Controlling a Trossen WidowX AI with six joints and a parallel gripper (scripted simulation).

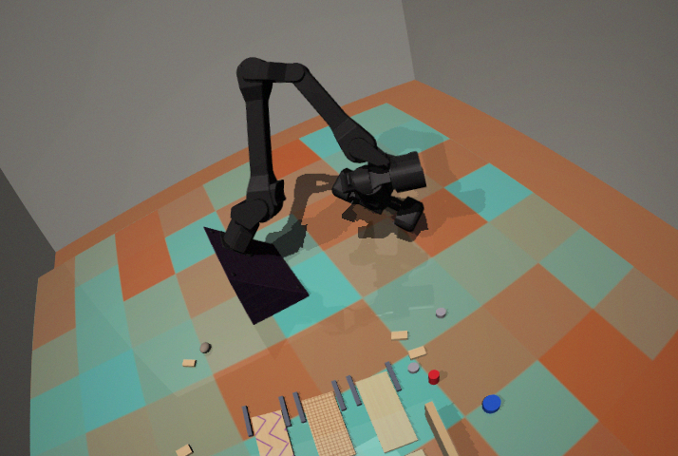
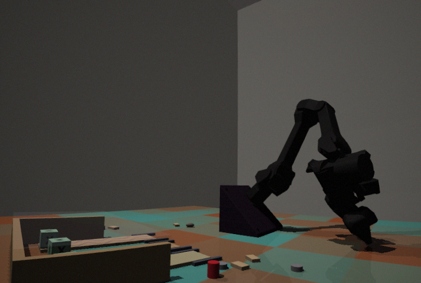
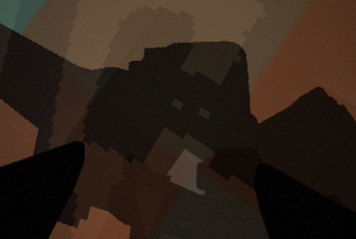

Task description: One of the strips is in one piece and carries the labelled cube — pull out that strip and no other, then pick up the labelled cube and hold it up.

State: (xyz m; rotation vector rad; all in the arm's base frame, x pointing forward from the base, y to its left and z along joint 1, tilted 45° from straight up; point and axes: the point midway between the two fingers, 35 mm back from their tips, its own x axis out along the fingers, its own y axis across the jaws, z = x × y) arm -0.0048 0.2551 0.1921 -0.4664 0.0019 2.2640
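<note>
My gripper (image 2: 369,243) (image 3: 172,162) is open and empty, pointing down low over the floor beyond the arm's base, far from the strips. A zigzag-patterned strip (image 1: 272,434) (image 2: 114,240), a checked strip (image 1: 329,425) and a plain pale strip (image 1: 386,411) (image 2: 188,257) lie side by side between dark rails. Another pale piece (image 1: 416,453) shows past a gap below the plain strip. Two green cubes, a farther one (image 2: 48,237) and a nearer one (image 2: 59,246), stand inside the walls; the nearer has a dark letter like an X. Which strip bears each cube is hidden.
A wooden wall (image 1: 441,429) (image 2: 94,263) flanks the strips. A red cylinder (image 1: 433,377) (image 2: 213,269), a blue disc (image 1: 491,404), grey discs (image 1: 441,312) (image 2: 296,267) and small wooden blocks (image 1: 399,334) (image 2: 252,258) lie around. The dark wedge base (image 1: 264,290) (image 2: 237,213) holds the arm.
</note>
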